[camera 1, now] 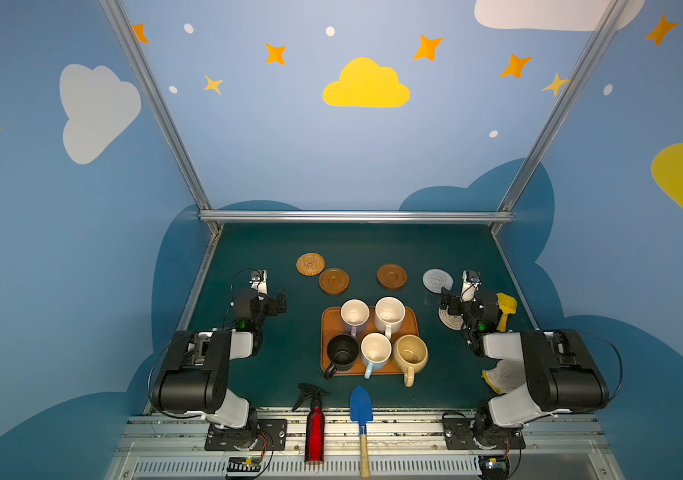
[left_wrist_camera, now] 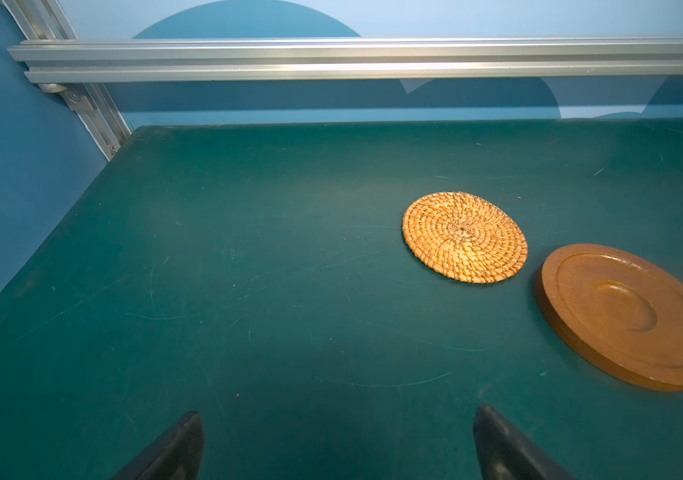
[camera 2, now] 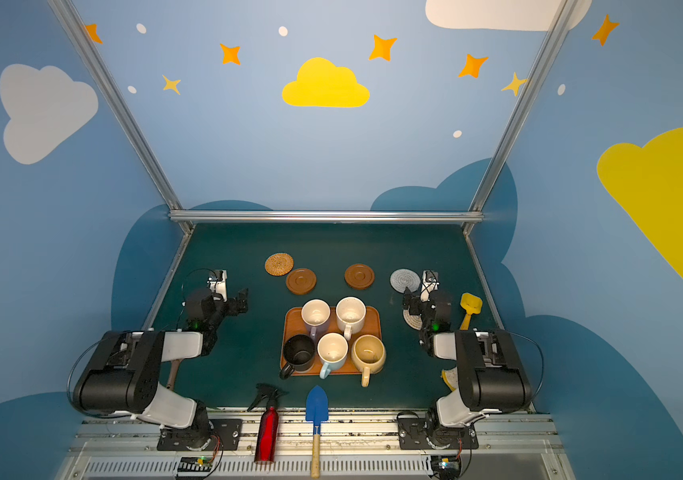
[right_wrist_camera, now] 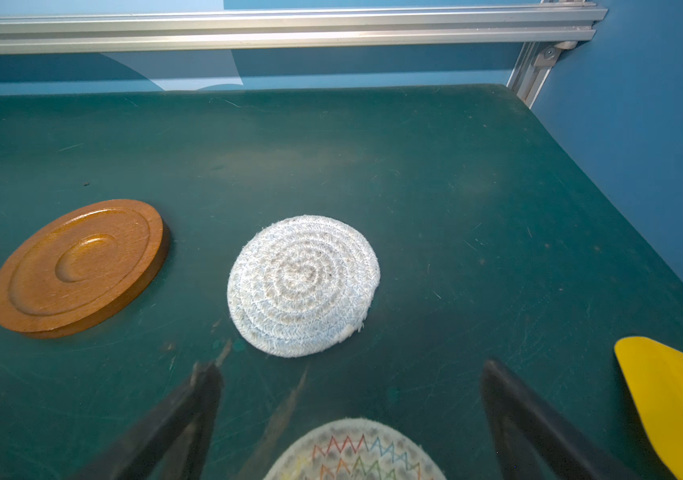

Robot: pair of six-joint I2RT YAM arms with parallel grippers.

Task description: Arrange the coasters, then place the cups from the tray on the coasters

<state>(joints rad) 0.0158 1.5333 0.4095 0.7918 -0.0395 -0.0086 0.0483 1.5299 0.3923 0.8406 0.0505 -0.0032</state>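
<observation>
At the near edge of the green table lie a red spray bottle and a blue trowel, side by side. Just beyond them sits the tray with all five cups upright on it: the black cup, light blue cup and yellowish-tan cup in the near row (the tan one overhangs the tray's rim), and the lilac cup and cream-white cup behind. To either side, level with the tray's far end, hang the arms. The left gripper has its jaws wide apart over bare table, holding nothing. The right gripper is likewise spread and empty, with the beige rope coaster lying flat beneath it and a yellow scoop just beside it. Farther back the other coasters lie in a loose row: the grey-white rope coaster just ahead of the right gripper, a brown wooden coaster near it, then a gap, then the second wooden coaster almost touching the rattan coaster, which lies farthest back.
</observation>
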